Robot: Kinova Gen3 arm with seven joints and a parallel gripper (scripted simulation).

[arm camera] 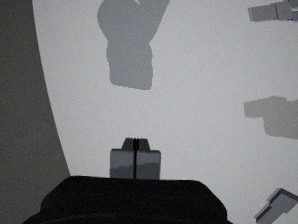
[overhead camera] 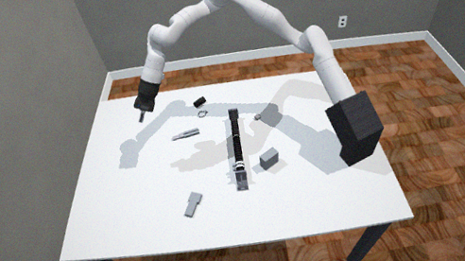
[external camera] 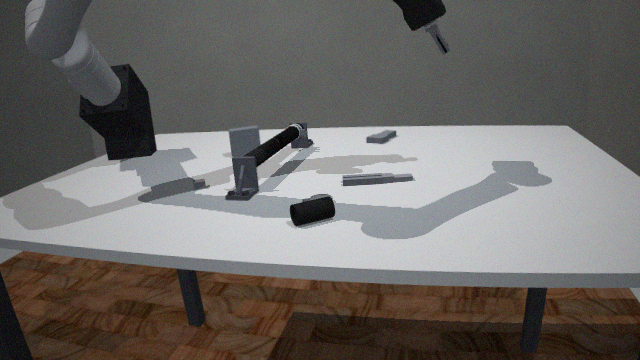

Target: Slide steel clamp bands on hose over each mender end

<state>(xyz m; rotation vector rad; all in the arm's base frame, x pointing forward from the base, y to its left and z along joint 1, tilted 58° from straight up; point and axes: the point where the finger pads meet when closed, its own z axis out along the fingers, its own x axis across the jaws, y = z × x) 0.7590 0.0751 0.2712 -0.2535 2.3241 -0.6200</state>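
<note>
In the top view the black hose (overhead camera: 236, 137) is seen mid-frame, strung between brackets, a steel band (overhead camera: 239, 166) near its lower end; the gripper (overhead camera: 141, 116) hangs upper left, well apart. In the exterior view the hose (external camera: 272, 145) looks pliable and easily squashed, so the stiff bands are judged the better hold. In the wrist view the fingers are pressed together on nothing.

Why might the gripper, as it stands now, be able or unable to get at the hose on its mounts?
Probably able: the shut, empty gripper hangs above the table's far corner, away from the hose, with nothing standing between them.
</note>
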